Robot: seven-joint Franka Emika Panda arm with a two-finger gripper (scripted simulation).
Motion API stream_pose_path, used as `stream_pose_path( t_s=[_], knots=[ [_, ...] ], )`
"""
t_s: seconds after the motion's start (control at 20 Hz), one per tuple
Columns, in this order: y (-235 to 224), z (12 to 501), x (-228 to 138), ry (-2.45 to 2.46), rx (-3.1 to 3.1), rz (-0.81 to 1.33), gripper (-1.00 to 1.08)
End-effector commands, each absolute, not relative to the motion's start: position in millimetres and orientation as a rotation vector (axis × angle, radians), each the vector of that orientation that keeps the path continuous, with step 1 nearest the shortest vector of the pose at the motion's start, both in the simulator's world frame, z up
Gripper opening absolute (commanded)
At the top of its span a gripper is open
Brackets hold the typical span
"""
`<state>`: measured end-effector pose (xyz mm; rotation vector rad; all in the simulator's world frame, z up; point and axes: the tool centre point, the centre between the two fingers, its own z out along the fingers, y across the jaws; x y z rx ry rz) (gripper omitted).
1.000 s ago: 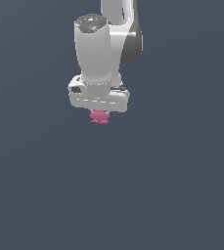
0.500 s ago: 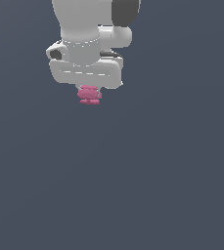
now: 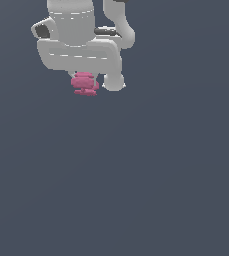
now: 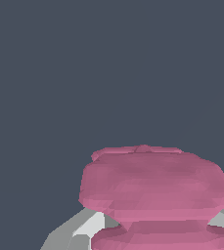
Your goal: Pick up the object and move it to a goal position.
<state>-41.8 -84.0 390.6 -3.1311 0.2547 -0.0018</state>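
Exterior view: a uniform dark grey-blue ground fills the picture, with no edge or horizon visible. The white Panda arm (image 3: 78,30) enters from the top of the picture, toward the exterior view's left; its cylindrical wrist carries faint dashed seam lines, a dark panel on the exterior view's left side and a dark joint band on the exterior view's right. No brand, label or legible writing appears on any part. Below the wrist sits the broad white hand body, and beneath it the end effector (image 3: 88,82) points downward. A rounded white part of the arm, behind the hand, shows just beside the object on the exterior view's right.

The object (image 3: 85,83), a small pink, lumpy, ridged block, protrudes from directly under the hand body, narrower than that body. It appears in the upper part of the picture toward the exterior view's left, with only the flat ground behind it.

Wrist view: the pink object (image 4: 155,188) occupies the near field, showing stacked ridges with a wide upper tier and a narrower waist. Pale grey fingers (image 4: 91,227) flank it on both sides, touching its lower ridges. The end effector is closed narrowly on the object, which it grips between the fingers.
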Motion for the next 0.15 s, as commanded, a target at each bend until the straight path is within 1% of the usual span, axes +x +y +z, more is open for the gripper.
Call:
stream_pose_path(
  t_s=[0.0, 0.1],
  knots=[
    [-85.1, 394.9, -41.4, 0.254, -3.131, 0.000, -1.00],
    [-85.4, 395.8, -41.3, 0.254, -3.131, 0.000, -1.00]
  ],
)
